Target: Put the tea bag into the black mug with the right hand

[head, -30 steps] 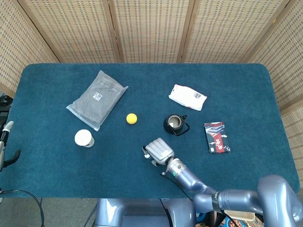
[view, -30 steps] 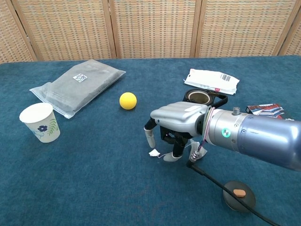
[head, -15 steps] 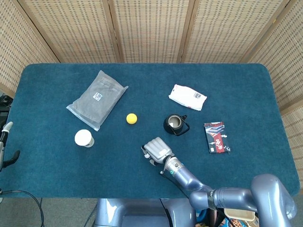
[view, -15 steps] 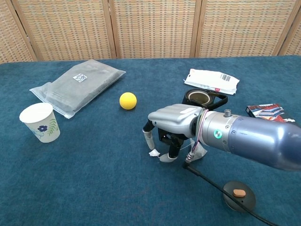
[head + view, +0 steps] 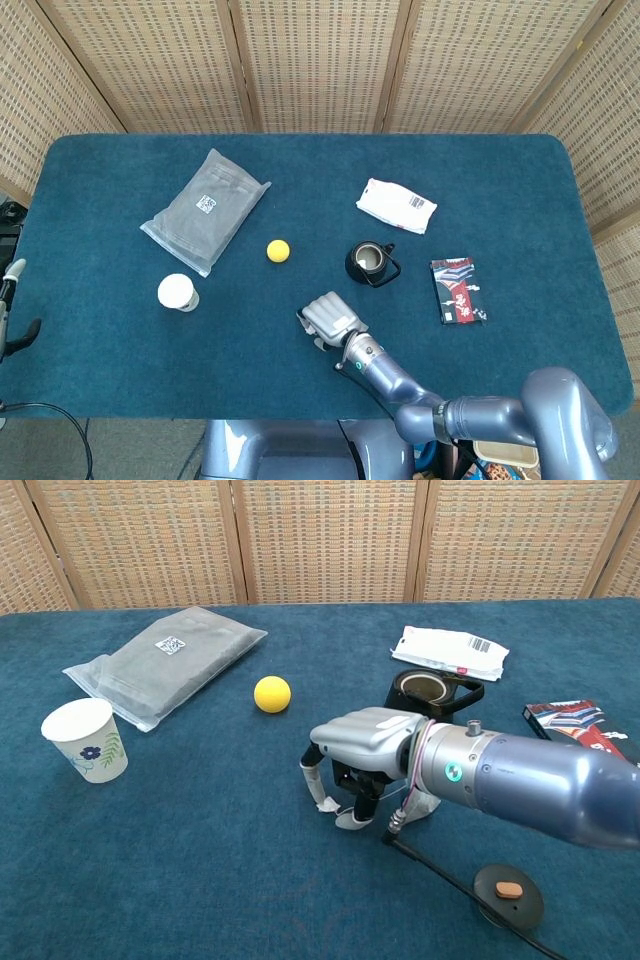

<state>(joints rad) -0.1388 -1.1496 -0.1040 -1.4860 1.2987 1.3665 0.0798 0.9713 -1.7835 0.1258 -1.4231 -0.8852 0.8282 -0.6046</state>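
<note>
One small tea bag (image 5: 325, 804), one pinch to secure.
Right hand (image 5: 362, 750) arches over it near the table's front, fingertips apparently closing on it; confirm a firm hold before lifting toward the black mug (image 5: 428, 691) behind.

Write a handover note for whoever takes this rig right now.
Right robot hand: low over the cloth, fingers curled down around the tea bag; a firm grip cannot be confirmed.
Left robot hand: only its edge shows at the table's side; state unclear.
Mug: upright, behind and to the right of the right robot hand in the chest view.
Done: hand is at the bag.
Left: secure the bag, lift it, carry it to the mug, drop it in.
</note>
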